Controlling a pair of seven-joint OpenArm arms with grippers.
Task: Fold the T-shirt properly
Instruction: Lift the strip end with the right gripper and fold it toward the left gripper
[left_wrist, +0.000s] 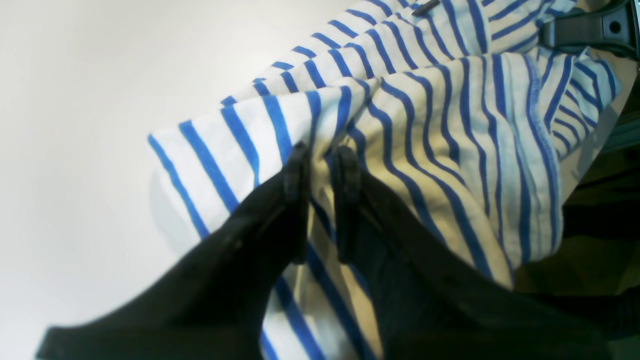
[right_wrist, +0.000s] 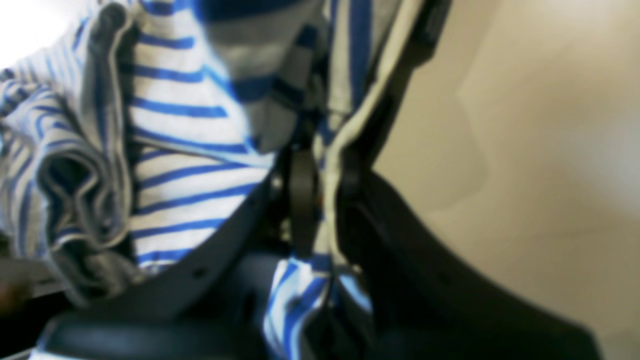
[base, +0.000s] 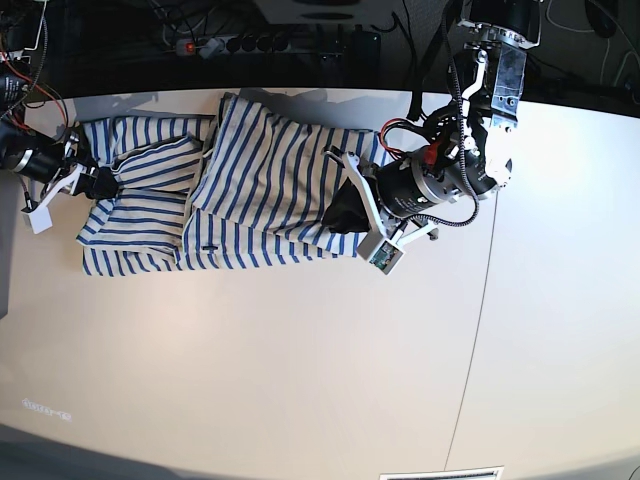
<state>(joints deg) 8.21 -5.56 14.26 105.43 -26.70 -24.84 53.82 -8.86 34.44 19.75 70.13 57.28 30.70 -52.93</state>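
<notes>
A: Where's the shirt (base: 250, 190)?
B: Bunched and partly folded at the back of the white worktop (base: 300, 380), stripes up.
A: Left gripper (left_wrist: 322, 155)?
B: At the shirt's near-arm edge, fingers pinched on a ridge of cloth.
A: Right gripper (right_wrist: 325, 165)?
B: At the opposite end, clamped on a fold there.

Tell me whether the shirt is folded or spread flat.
Partly folded: the shirt lies on the table in overlapping layers, an end pinched by each gripper.
</notes>
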